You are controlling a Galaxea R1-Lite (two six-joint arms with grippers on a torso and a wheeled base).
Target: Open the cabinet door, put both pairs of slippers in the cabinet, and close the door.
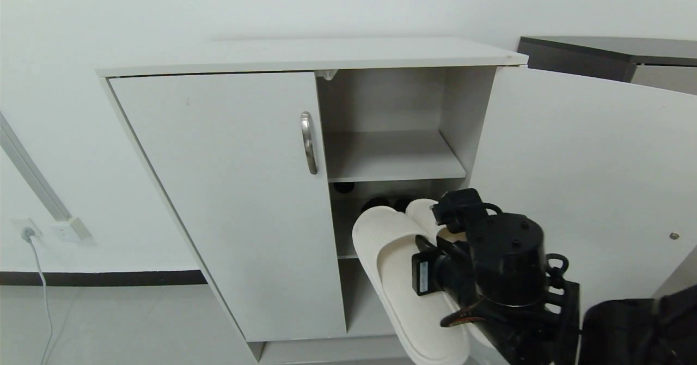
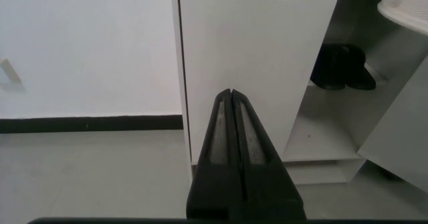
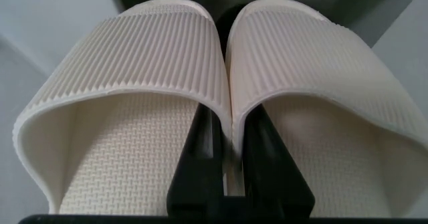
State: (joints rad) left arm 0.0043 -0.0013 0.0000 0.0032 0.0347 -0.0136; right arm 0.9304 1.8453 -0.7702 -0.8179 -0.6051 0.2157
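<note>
Cream ribbed foam slippers (image 1: pixel 405 278) hang before the open white cabinet (image 1: pixel 228 201), inner edges pinched by the right end effector (image 3: pixel 227 127) — one could slip, or snag the shelf (image 1: pixel 396 177); left end effector (image 2: pixel 231 97) pressed together.

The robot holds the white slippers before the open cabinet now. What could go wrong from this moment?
1. The right gripper pinches only the inner strap edges of the white slippers between its jaws; one slipper might slide out.
2. The black slippers already lie inside the cabinet, close behind the white pair, and may get pushed.
3. The long soles could catch the edge of the closed left door.
</note>
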